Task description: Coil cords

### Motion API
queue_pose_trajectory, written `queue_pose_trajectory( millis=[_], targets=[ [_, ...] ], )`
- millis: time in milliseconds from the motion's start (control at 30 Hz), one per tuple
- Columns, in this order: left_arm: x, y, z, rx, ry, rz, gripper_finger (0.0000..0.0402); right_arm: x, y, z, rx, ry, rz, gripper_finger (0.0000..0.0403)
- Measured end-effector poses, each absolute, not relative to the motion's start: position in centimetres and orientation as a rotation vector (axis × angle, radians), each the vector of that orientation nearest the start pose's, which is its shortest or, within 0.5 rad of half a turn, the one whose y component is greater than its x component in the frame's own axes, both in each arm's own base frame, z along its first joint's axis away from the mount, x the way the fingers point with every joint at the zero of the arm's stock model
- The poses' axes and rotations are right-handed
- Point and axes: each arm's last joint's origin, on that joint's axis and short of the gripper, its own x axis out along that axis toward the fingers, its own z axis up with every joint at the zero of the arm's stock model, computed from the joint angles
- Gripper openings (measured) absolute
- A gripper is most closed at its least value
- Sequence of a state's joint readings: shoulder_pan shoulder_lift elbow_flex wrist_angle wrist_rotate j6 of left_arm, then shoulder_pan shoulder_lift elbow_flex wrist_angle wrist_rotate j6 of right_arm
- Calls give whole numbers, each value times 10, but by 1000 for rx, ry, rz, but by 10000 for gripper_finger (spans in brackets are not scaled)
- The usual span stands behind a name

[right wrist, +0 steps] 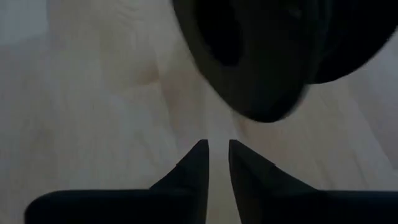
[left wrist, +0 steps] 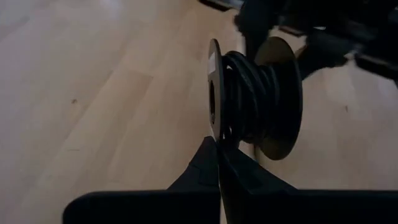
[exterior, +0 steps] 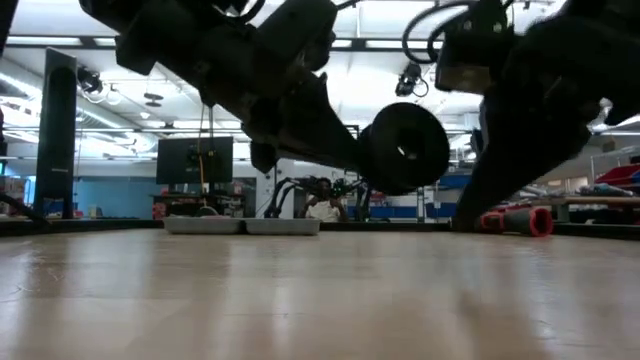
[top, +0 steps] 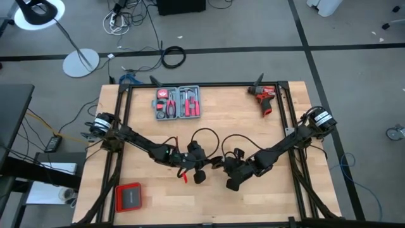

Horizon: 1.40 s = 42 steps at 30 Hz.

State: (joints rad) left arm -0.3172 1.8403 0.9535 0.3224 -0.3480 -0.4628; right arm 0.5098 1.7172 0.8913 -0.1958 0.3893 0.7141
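A black spool (left wrist: 255,99) carries the thin black cord (left wrist: 249,87), wound around its core. The low view shows the spool (exterior: 405,148) hanging clear of the wooden table, near the table's middle (top: 200,177). My left gripper (left wrist: 217,144) comes from the left and is shut on the spool's nearer flange. My right gripper (right wrist: 217,149) comes from the right and points steeply down just short of the spool (right wrist: 261,56). Its fingers stand a little apart with nothing between them. The cord's plug end is out of view. My left gripper pinches the rim of the spool's nearer flange (left wrist: 215,132) between its two fingertips, at the rim's lower edge. The fingers slant downward from the table's left. The spool is lifted clear of the table, its axis roughly level, with the cord still wound on it.
A grey tool case (top: 178,103) lies at the far middle and a red drill (top: 264,98) at the far right. A red-edged dark box (top: 128,196) sits near the front left corner. A small red piece (top: 184,178) is on my left arm's wrist. Bare wood stretches toward the near edge.
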Motion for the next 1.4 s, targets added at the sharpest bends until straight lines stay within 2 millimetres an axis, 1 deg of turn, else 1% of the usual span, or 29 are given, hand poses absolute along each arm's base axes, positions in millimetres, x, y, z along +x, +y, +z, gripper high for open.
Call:
queue_pose_trajectory(
  millis=[67, 233, 500, 600, 667, 800, 933, 1167, 1300, 1400],
  targets=[
    [356, -107, 150, -266, 535, 156, 0, 280, 144, 141, 222, 912, -231, 69],
    [357, -107, 139, -249, 573, 165, 0, 279, 147, 141, 235, 916, -210, 72],
    [357, -107, 140, -225, 556, 173, 0, 278, 151, 142, 265, 900, -212, 70],
    [357, -106, 140, -204, 554, 175, 0, 277, 158, 147, 257, 841, -220, 66],
    [358, -107, 141, -206, 545, 174, 0, 275, 166, 152, 191, 778, -226, 63],
    [358, -107, 141, -206, 544, 175, 0, 274, 186, 167, -12, 682, -182, 57],
    [359, -106, 142, -221, 532, 181, 0, 274, 198, 178, -206, 625, -148, 56],
    [361, -106, 146, -304, 487, 197, 0, 280, 203, 188, -406, 545, -91, 56],
    [363, -103, 148, -357, 464, 211, 0, 283, 204, 192, -541, 502, -105, 57],
    [365, -100, 149, -393, 442, 218, 0, 283, 204, 192, -617, 504, -72, 63]
  ],
)
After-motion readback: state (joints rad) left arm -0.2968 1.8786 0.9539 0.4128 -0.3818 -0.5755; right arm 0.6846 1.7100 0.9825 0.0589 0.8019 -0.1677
